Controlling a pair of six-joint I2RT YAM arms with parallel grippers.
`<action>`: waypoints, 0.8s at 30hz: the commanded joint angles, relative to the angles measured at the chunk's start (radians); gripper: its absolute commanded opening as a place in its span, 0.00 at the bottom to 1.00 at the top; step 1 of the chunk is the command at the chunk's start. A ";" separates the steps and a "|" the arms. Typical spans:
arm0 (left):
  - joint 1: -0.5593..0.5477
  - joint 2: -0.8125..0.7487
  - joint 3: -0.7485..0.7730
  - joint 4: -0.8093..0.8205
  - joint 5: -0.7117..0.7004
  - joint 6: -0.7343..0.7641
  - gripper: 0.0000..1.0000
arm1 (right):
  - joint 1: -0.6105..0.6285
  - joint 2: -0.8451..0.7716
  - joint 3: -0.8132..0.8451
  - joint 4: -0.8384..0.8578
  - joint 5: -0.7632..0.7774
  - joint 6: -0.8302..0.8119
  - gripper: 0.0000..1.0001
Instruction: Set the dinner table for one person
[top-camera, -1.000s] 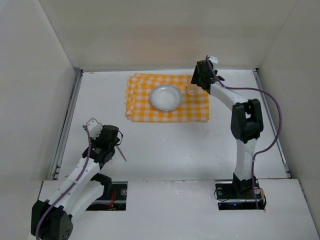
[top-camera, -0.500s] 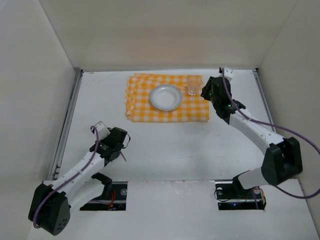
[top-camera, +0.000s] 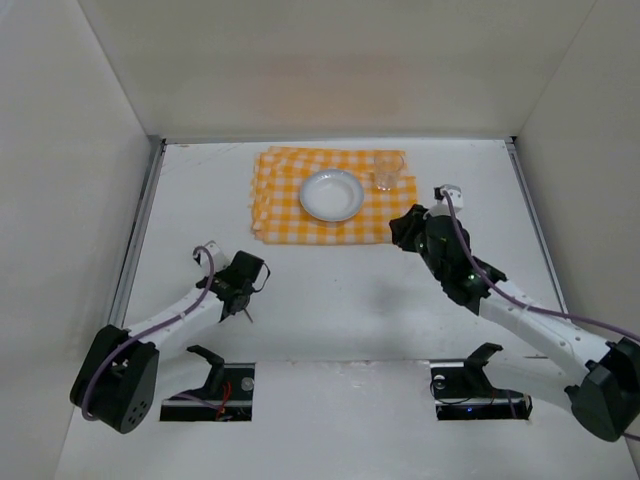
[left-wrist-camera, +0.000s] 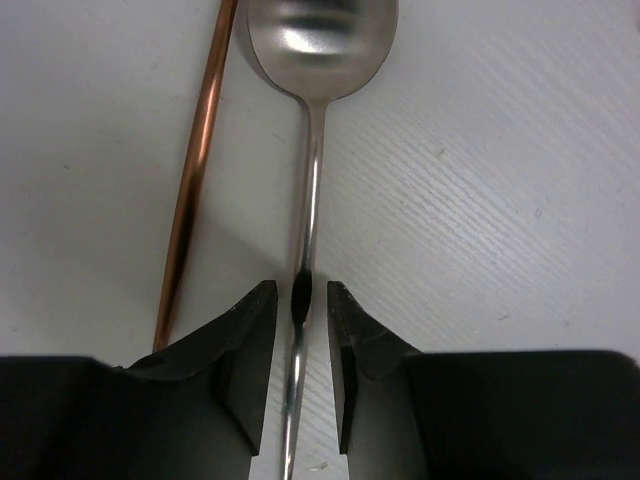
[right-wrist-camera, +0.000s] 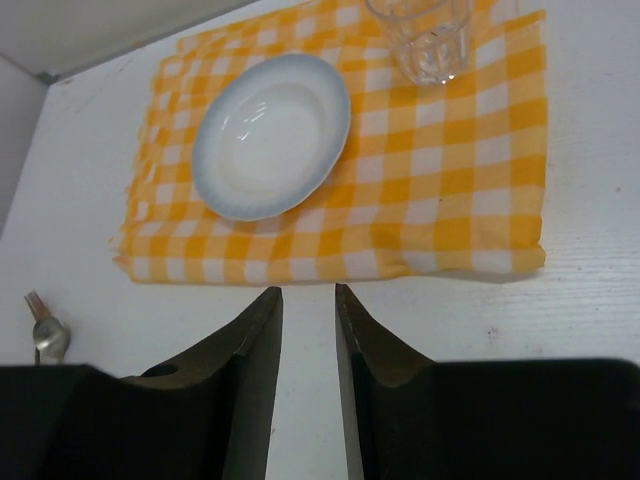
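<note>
From above, the white bench (top-camera: 330, 300) is filling the whole floor of the walled box, and a yellow-and-white checked cloth (top-camera: 290, 225) is lying on its far middle part. A white plate (top-camera: 331, 194) is sitting on the middle of the cloth, and a clear glass (top-camera: 386, 176) is standing at the cloth's far right corner. The left arm (top-camera: 180, 318) is reaching over the bench on the near left side of the cloth, well apart from it. The right arm (top-camera: 500, 295) is pointing at the cloth's near right corner.

In the left wrist view, the left jaws are standing narrowly apart on both sides of a spoon (left-wrist-camera: 307, 150) handle (a thin gap is showing on each side). A copper-coloured rod (left-wrist-camera: 195, 170) is lying just beside the spoon.

In the right wrist view, the right jaws are standing a little apart with nothing between them, over the bare bench just before the near edge of the cloth.
</note>
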 joint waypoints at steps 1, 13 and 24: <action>0.005 0.024 -0.022 0.044 0.031 -0.010 0.21 | 0.052 -0.062 -0.063 0.062 0.026 -0.014 0.39; -0.093 -0.231 0.051 -0.014 -0.044 0.120 0.00 | 0.074 -0.174 -0.236 0.171 0.069 0.039 0.62; -0.380 0.058 0.409 0.262 0.026 0.382 0.00 | -0.029 -0.334 -0.346 0.197 0.144 0.124 0.52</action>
